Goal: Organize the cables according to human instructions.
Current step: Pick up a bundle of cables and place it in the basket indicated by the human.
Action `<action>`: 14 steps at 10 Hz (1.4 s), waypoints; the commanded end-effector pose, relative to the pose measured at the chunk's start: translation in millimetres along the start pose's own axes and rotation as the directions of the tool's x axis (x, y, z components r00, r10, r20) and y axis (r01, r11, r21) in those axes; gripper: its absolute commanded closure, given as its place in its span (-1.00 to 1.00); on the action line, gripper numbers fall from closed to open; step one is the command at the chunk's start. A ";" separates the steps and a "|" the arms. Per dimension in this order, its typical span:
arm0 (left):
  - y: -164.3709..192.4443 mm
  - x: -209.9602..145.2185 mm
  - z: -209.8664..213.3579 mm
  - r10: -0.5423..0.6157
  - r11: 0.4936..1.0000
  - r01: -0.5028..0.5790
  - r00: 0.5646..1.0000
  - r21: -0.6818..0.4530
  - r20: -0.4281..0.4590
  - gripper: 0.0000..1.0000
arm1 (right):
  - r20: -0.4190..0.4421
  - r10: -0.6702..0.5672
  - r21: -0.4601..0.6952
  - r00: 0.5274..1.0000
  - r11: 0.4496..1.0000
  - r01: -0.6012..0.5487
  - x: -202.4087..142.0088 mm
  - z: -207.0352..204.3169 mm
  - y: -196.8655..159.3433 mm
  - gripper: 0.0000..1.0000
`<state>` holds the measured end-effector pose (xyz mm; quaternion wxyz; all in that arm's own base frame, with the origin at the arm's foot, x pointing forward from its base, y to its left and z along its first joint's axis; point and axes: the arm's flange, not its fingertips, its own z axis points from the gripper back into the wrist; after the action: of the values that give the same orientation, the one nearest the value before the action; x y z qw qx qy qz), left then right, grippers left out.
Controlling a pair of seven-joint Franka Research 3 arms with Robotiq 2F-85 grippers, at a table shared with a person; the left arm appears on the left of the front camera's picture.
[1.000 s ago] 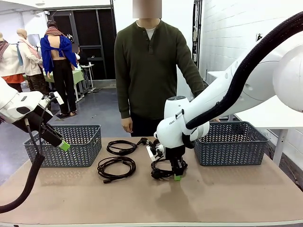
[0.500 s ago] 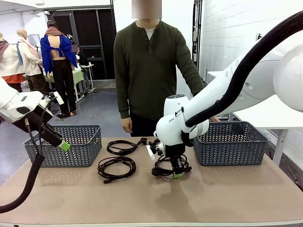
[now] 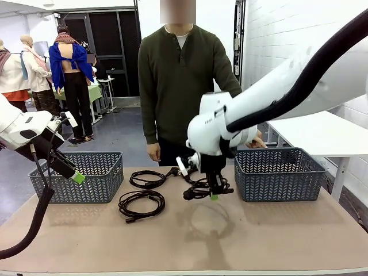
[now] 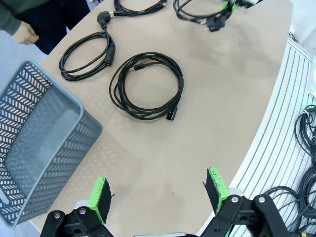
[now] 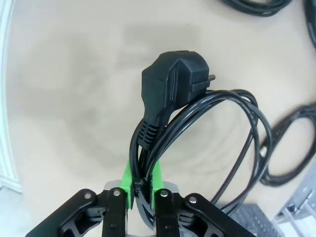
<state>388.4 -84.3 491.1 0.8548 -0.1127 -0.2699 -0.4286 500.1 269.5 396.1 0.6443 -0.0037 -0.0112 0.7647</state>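
The right gripper (image 3: 214, 194) is pinching one black cable (image 5: 170, 86) and is now holding it up over the brown table (image 3: 190, 244), where it was lying a moment ago. The left gripper (image 3: 77, 177) is hanging wide open by the left basket (image 3: 98, 184). Two more cables (image 4: 115, 91) are lying flat near that basket, and the table's near half is giving bare room up to its edge.

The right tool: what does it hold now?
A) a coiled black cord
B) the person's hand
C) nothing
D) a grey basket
A: the right tool is shut on the black cord, whose coil hangs above the table.
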 end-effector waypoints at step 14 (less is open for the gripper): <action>3.2 -2.6 -0.6 -0.013 1.000 0.013 1.000 -0.020 0.012 -1.00 | -0.029 -0.247 -0.141 0.969 0.960 0.240 -217.2 86.6 -63.1 1.00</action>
<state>388.4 -84.4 491.1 0.8549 -0.1122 -0.2698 -0.4286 587.8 67.4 484.7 0.7348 -0.0546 -0.0387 0.6749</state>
